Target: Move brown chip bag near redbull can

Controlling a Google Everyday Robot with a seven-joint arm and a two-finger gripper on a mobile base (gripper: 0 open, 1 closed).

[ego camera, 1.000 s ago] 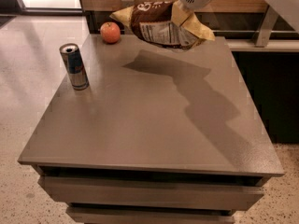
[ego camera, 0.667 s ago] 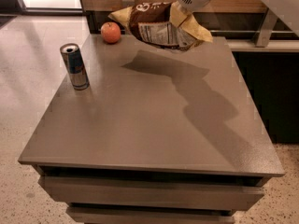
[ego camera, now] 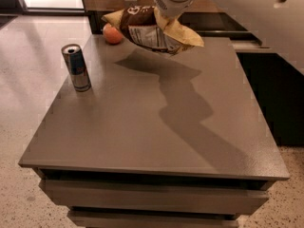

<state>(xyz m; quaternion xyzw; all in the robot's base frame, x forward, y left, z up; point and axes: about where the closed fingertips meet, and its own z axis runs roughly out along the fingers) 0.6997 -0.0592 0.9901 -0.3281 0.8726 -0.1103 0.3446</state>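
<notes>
The brown chip bag (ego camera: 145, 32), dark brown with pale yellow ends and a white label panel, hangs in the air over the far middle of the table and casts a shadow below. My gripper (ego camera: 167, 13) comes down from the top under a white wrist and is shut on the bag's upper right part. The fingertips are hidden by the foil. The redbull can (ego camera: 76, 68) stands upright near the table's left edge, well to the left of the bag and nearer the front.
A red-orange apple (ego camera: 112, 34) lies at the table's far left, just behind the bag's left end. The grey-brown table (ego camera: 156, 127) has drawers below. A dark counter (ego camera: 270, 80) runs along the right. My white arm (ego camera: 256, 13) crosses the upper right.
My gripper has carried the lifted bag a little to the left, so it now overlaps the apple. The can and the apple have not moved.
</notes>
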